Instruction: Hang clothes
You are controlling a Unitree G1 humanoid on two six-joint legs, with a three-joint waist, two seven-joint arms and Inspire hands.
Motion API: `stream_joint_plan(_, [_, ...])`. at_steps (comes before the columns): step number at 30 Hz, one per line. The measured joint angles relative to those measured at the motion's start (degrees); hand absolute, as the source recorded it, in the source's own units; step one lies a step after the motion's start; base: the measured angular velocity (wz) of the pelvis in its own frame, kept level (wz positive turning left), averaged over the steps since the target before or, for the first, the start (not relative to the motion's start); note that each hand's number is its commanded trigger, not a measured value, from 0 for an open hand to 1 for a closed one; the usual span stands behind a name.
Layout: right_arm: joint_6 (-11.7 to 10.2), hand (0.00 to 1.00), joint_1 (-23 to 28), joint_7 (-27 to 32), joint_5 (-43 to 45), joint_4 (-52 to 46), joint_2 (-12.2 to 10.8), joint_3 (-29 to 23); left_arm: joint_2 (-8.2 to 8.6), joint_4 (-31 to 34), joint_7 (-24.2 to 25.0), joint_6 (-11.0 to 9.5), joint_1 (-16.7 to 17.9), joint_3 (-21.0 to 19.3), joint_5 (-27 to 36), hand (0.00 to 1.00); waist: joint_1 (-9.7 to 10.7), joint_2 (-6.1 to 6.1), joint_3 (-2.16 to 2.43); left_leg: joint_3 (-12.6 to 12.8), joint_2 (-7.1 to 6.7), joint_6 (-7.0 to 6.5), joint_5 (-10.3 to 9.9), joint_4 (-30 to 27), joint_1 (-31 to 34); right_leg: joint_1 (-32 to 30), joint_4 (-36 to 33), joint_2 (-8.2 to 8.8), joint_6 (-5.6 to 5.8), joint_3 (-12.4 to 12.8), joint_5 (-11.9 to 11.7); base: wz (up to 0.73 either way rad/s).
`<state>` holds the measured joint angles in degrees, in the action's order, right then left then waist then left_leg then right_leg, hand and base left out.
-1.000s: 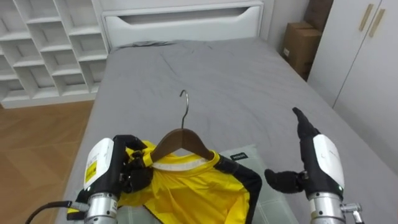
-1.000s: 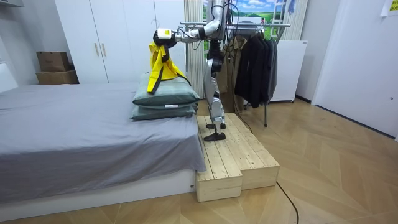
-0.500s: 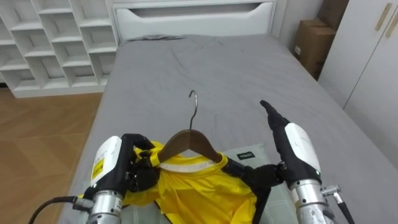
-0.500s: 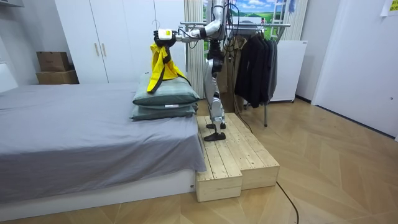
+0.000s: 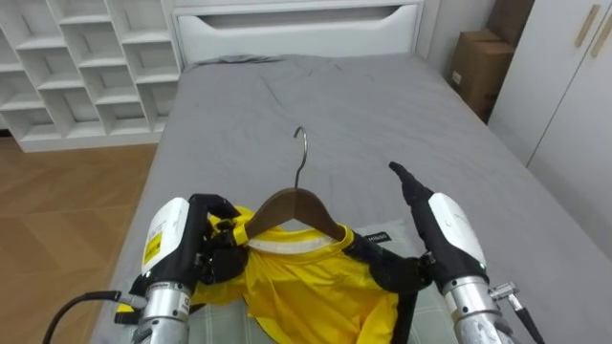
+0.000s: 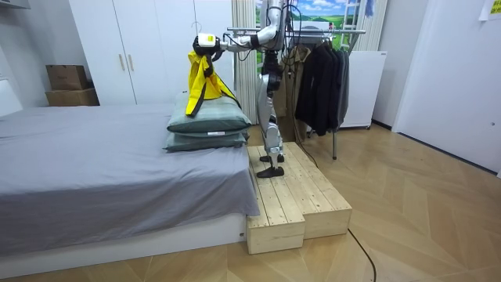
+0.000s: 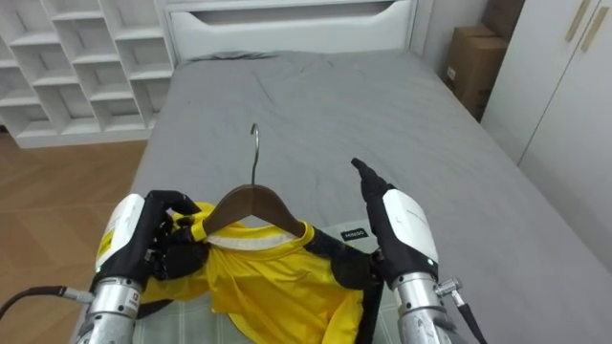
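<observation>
We see the yellow shirt [image 5: 306, 287] on its wooden hanger [image 5: 292, 206], lifted over the pillows [image 6: 208, 124] at the bed's [image 5: 335, 105] near edge. Our left hand [image 5: 216, 252] clutches one shoulder. Our right hand [image 5: 442, 231] meets the other, still open.

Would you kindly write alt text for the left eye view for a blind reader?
A yellow shirt on a wooden hanger is held above a grey bed: the left hand grips its left shoulder, the right hand, fingers straight, is at its right.
</observation>
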<state>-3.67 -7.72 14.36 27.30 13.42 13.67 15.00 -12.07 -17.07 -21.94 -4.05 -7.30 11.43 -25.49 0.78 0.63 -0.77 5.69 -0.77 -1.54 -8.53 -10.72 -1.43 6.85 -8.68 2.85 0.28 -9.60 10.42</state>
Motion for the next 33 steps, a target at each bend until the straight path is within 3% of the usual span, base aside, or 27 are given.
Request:
stream_joint_plan(20, [-0.01, 0.00, 0.02, -0.40, -0.07, 0.01, -0.11, 0.20, 0.13, 0.34, 0.00, -0.03, -0.03, 0.11, -0.11, 1.00, 0.02, 0.82, -0.02, -0.01, -0.01, 0.00, 0.01, 0.08, -0.08, 0.10, -0.01, -0.01, 0.00, 0.07, 0.00, 0.00])
stream_joint_plan(27, [0.21, 0.00, 0.59, -1.51, -0.10, 0.01, -0.07, 3.76, 0.14, 2.04, 0.05, 0.76, -0.02, 0.11, -1.21, 1.00, -0.04, 0.82, 0.04, -0.18, -0.01, 0.00, 0.01, -0.10, -0.07, 0.21, -0.07, 0.00, 0.00, -0.13, 0.00, 0.00])
stream_joint_plan(33, [1.32, 0.00, 0.90, -3.02, -0.13, 0.02, -0.10, 5.35, 0.16, 3.20, 0.08, 2.26, -0.02, 0.59, -1.68, 1.00, -0.29, 0.49, 0.52, -0.46, -0.09, 0.00, 0.02, -0.23, -0.64, 0.98, -0.05, 0.05, 0.00, -0.23, 0.00, 0.02])
